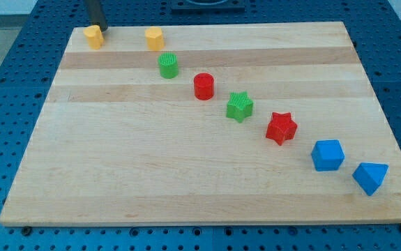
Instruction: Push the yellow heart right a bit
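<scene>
Two yellow blocks are sitting at the board's far left edge; which one is the heart is hard to make out at this size. The leftmost yellow block (94, 35) is looking the more heart-like, lobed toward the near side, so I am treating it as the yellow heart; the other yellow block (155, 38), well apart to its right, is reading as a rounded or faceted piece. My tip (101, 28) is standing just beside the heart at its far right corner, apparently touching or nearly so; being a bare rod, it is grasping nothing and has nothing to open or clench. Judging by look, the heart is small, rigid and light, likely sliding easily on the smooth wooden board (186, 188) and prone to spinning if struck off centre. No hold is possible; the push is wanting contact at the middle of its left face, so the tip is looking to be on the wrong side for a rightward shove. Further out, a diagonal line is running toward the near right: green cylinder (169, 65), red cylinder (203, 86), green star (240, 106), red star (282, 127), blue cube (327, 155), blue wedge-like block (370, 177).
</scene>
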{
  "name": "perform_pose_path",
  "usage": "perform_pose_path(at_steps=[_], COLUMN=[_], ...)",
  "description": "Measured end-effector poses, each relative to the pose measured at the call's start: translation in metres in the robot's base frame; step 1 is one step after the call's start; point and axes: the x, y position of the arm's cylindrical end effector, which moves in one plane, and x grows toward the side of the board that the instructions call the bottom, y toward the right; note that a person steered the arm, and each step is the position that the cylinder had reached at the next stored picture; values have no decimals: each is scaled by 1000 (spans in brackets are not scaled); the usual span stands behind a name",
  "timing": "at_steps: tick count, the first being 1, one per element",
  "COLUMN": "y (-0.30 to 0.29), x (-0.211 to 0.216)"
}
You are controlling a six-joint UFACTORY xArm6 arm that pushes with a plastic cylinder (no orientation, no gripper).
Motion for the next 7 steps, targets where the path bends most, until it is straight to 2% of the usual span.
perform_pose_path(at_steps=[3, 7], y=[-48, -52], x=[2, 52])
